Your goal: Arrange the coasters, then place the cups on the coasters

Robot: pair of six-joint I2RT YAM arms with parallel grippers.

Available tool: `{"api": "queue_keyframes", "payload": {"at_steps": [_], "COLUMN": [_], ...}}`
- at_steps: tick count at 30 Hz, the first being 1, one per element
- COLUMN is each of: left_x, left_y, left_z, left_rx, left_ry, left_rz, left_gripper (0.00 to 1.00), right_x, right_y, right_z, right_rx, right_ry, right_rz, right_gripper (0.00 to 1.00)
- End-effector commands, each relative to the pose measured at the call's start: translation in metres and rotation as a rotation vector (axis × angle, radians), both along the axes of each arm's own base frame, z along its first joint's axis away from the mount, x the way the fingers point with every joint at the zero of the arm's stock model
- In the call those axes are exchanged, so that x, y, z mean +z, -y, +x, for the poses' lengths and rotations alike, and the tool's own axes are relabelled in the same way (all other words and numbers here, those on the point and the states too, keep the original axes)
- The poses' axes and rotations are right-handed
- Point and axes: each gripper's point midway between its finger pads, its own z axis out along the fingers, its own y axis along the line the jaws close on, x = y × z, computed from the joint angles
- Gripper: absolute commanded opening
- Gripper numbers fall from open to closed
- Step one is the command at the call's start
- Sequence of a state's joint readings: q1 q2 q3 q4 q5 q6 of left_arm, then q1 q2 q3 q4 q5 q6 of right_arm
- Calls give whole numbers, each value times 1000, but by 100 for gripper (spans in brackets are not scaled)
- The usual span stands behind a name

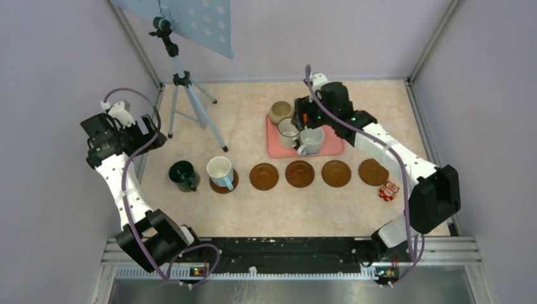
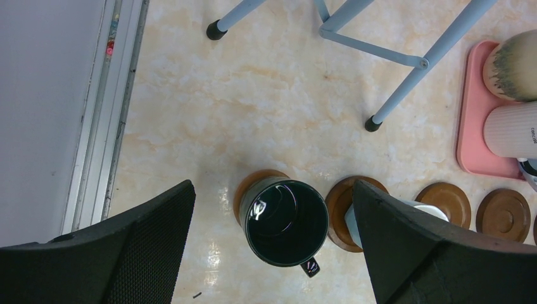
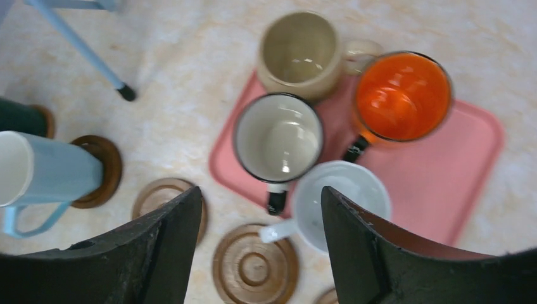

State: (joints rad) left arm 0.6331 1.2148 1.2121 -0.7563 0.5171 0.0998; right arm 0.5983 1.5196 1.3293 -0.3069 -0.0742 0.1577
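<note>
Six brown coasters run in a row across the table. The dark green cup (image 1: 183, 175) (image 2: 287, 221) stands on the leftmost coaster (image 2: 253, 183). Beside it, the pale-blue cup (image 1: 220, 170) (image 3: 44, 171) stands on the second coaster (image 3: 101, 171). Several coasters to the right (image 1: 263, 177) (image 1: 336, 173) are bare. The beige cup (image 3: 297, 54), orange cup (image 3: 402, 95), dark-rimmed whitish cup (image 3: 278, 136) and white cup (image 3: 342, 202) stand on the pink tray (image 3: 456, 183). My right gripper (image 3: 261, 190) (image 1: 304, 117) hovers open above the tray's cups. My left gripper (image 2: 272, 187) (image 1: 151, 130) hangs open high over the green cup.
A light-blue tripod (image 1: 190, 101) stands at the back left with its feet on the table. A small red owl figurine (image 1: 388, 190) sits near the right end of the coaster row. Metal frame rails edge the table on both sides.
</note>
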Motion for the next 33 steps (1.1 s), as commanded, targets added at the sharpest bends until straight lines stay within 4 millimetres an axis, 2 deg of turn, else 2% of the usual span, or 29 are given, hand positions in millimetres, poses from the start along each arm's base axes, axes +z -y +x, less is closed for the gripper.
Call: {"api": "queue_keyframes", "payload": {"at_steps": [1,4,7,13,20,27,33], "left_x": [11,12,12,14,15,11,10], "left_y": [4,4,3,1,-2,-3,-5], "left_z": [2,2,3,4,0,0,0], "left_rx": [-27,-24,-22,-14,0,7,18], "left_ry": [43,42,41,42,35,29,25], "left_rz": [17,19,19,28,50,47,50], "left_gripper": [99,99,99,99,99,99,99], "right_x": [-5,-18,-34,-61,-74,-89,-103], "right_y": [41,67,76,75,70,66,62], "right_z": [14,35,48,69,90,102,105], "right_rx": [-10,-123,-199,-250,-292,-314,-330], "right_ry": [-35,-65,-107,-143,-138,-164,-208], "right_rz": [-36,-80,-119,-148,-137,-136,-123], "right_gripper": [66,60,53,49,45,45,46]}}
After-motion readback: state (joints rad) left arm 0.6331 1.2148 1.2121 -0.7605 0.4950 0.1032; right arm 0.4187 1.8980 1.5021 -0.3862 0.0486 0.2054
